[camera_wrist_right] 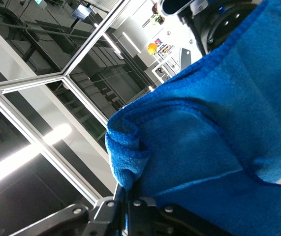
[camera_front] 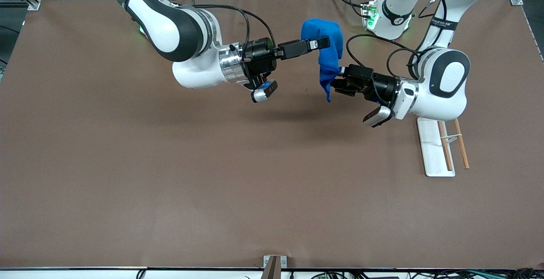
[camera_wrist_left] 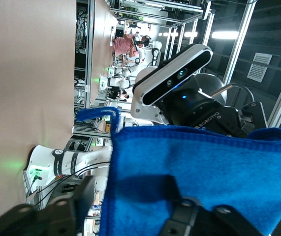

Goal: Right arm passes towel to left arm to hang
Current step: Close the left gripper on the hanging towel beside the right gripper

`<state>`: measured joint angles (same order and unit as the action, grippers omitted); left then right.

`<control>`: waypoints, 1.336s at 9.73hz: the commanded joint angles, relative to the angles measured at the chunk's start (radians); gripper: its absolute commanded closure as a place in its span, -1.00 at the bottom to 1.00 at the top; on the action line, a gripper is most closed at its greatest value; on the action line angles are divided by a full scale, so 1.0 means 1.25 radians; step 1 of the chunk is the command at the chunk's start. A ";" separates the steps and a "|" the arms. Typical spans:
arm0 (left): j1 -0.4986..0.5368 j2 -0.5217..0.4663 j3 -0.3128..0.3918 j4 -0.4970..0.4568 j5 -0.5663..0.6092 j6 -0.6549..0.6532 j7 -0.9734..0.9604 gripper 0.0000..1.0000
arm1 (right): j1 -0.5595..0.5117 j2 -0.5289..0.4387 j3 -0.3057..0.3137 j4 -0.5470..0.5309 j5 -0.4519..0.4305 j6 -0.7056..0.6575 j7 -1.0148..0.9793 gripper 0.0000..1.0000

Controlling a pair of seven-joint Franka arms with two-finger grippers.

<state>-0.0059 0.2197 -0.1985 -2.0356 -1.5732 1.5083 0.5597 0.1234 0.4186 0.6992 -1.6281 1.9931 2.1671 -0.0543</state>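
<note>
The blue towel [camera_front: 329, 58] hangs in the air over the table, toward the robots' bases. My right gripper [camera_front: 324, 42] is shut on its bunched upper part, and the cloth drapes down from the fingers. In the right wrist view the towel [camera_wrist_right: 219, 137] fills the frame above my right gripper [camera_wrist_right: 130, 196]. My left gripper [camera_front: 338, 81] is at the towel's lower hanging part. In the left wrist view my left gripper [camera_wrist_left: 130, 211] is open, its fingers wide apart, with the towel [camera_wrist_left: 204, 172] lying between them. A thin blue loop [camera_wrist_left: 98, 113] sticks out at one corner.
A white stand [camera_front: 431, 151] with two wooden rods [camera_front: 461, 143] lies on the brown table [camera_front: 170, 177] at the left arm's end, nearer the front camera than the left gripper. The left arm's base [camera_front: 389, 17] stands by the table's edge.
</note>
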 commanded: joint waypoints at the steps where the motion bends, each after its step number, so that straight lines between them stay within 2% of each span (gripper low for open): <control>1: 0.018 -0.016 -0.006 -0.034 -0.014 0.016 0.027 0.85 | -0.004 -0.005 0.012 -0.007 0.028 0.010 -0.022 0.98; 2: 0.019 -0.020 -0.006 -0.033 -0.014 0.014 0.027 0.99 | -0.004 -0.005 0.012 -0.006 0.028 0.010 -0.022 0.97; 7: 0.033 -0.022 -0.001 -0.026 -0.003 0.006 0.017 1.00 | -0.005 -0.005 0.012 -0.006 0.027 0.011 -0.022 0.96; 8: 0.034 -0.022 0.000 -0.023 -0.001 0.006 0.014 1.00 | -0.009 -0.006 0.012 -0.008 0.016 0.037 -0.022 0.41; 9: 0.033 -0.021 0.003 -0.023 0.001 0.008 0.003 1.00 | -0.009 -0.017 0.011 -0.017 -0.024 0.088 -0.016 -0.99; 10: 0.033 -0.021 0.004 -0.018 0.027 0.012 0.001 1.00 | -0.014 -0.029 0.012 -0.034 -0.094 0.137 -0.013 -1.00; 11: 0.041 -0.020 0.007 -0.003 0.065 0.013 -0.007 1.00 | -0.029 -0.034 0.010 -0.058 -0.152 0.140 -0.012 -1.00; 13: 0.076 -0.015 0.007 0.037 0.168 0.013 -0.030 1.00 | -0.067 -0.049 -0.002 -0.108 -0.317 0.143 0.015 -1.00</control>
<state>0.0633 0.1917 -0.1894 -2.0072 -1.4384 1.5090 0.5398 0.0884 0.4133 0.6985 -1.6877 1.6873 2.3514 -0.0645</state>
